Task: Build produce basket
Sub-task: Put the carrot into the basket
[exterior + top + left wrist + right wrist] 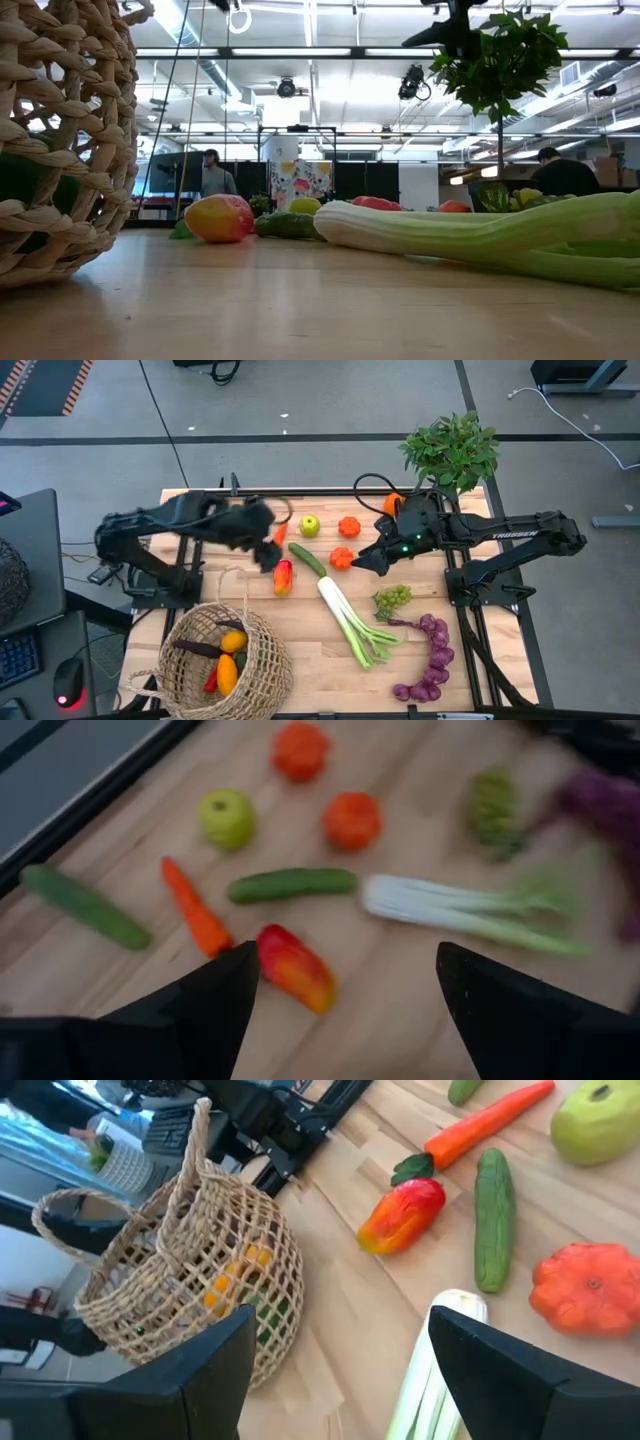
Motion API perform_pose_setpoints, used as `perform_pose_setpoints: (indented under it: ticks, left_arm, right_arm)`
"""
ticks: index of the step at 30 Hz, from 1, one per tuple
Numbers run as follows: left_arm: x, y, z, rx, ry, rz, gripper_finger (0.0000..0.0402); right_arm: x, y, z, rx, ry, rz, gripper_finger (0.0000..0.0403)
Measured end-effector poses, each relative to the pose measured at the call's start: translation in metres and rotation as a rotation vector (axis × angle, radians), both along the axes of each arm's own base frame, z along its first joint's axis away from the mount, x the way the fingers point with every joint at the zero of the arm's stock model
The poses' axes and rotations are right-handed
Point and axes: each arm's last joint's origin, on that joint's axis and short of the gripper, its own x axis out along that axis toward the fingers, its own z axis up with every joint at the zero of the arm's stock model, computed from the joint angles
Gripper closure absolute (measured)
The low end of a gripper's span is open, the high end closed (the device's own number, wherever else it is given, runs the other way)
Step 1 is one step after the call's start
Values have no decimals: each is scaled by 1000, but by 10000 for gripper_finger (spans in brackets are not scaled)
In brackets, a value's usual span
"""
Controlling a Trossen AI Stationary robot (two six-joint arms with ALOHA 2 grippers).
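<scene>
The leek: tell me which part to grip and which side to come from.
Grip the leek on its firm white stalk, not the splayed green leaves. It lies flat on the table, running diagonally, so come straight down from above with the jaws across its width. The cucumber lies near the white tip, so take it probably mid-stalk.

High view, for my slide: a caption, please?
Both open grippers, left and right, hover over scattered produce; basket partly filled.
</scene>
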Motion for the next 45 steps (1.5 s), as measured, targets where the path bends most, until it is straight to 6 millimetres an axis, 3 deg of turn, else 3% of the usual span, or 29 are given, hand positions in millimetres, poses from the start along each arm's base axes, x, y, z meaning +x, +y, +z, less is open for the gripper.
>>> perform_pose_setpoints:
  ticks: [9,17,24,29,35,45]
  left_arm:
    - [63,59,-70,-126,273,99,92]
    - [92,102,-139,-224,522,220,93]
    - [103,128,-172,-315,535,261,93]
    - [99,137,-197,-376,543,277,93]
    - [79,146,-231,-410,636,310,100]
    - [78,155,-262,-405,501,322,111]
  right_arm:
    - [-3,-1,3,-2,-19,127,103]
    - [-9,0,1,-52,14,241,103]
    - [-15,2,-6,-84,95,316,103]
    - [-21,2,-11,-81,167,335,103]
    - [-26,-3,-13,-155,221,244,103]
    - [-27,-18,-13,-167,226,134,103]
